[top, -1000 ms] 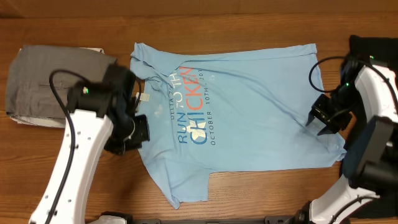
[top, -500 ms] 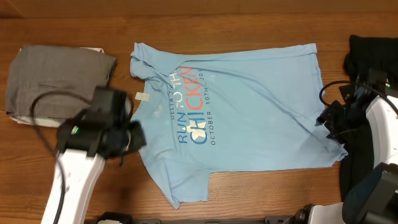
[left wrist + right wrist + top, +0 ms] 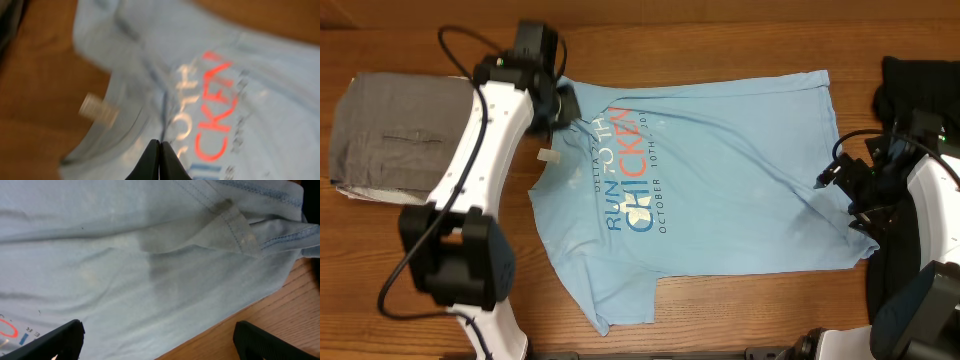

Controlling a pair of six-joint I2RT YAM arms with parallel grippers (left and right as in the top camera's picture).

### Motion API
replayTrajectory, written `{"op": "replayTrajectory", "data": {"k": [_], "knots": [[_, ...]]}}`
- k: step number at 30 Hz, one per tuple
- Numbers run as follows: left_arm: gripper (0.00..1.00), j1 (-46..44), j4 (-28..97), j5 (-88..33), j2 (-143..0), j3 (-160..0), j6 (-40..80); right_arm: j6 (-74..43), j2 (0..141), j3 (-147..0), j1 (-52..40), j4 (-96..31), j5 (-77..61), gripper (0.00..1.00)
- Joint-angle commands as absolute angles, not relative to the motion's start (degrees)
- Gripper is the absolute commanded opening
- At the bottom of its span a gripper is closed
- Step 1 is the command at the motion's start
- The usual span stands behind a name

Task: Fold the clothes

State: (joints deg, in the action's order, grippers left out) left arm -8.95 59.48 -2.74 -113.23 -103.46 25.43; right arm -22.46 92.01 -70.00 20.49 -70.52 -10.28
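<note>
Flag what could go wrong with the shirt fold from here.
1. The left hand is shut over the T-shirt print; if it holds no cloth, a pull moves nothing.
2. The hem corner is flipped over near the open right hand; closing there may grab doubled cloth and skew the fold.

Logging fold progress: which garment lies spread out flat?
The light blue T-shirt mid-table, print up; the grey garment at left is folded, the black cloth at right bunched.

I count one blue T-shirt [image 3: 720,180], one folded grey garment [image 3: 390,140], one black cloth [image 3: 918,88], one wooden table [image 3: 740,320], two grippers: left gripper [image 3: 560,106], right gripper [image 3: 832,181].
</note>
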Motion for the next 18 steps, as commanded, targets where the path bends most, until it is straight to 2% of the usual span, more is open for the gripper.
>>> {"op": "replayTrajectory", "data": {"k": [1,11,18], "knots": [[0.06,-8.56,56.42,-5.82,-118.80,-109.38,27.44,-22.52,91.68,-69.84,20.43,-70.28,-10.59,1.00],[0.31,-8.08,46.74,-2.57,-126.87,-110.41,28.40,-22.52,91.68,-69.84,20.43,-67.77,-10.59,1.00],[0.33,-7.75,43.38,-2.33,-132.77,-110.41,28.53,-22.52,91.68,-69.84,20.43,-65.47,-10.57,1.00]]}}
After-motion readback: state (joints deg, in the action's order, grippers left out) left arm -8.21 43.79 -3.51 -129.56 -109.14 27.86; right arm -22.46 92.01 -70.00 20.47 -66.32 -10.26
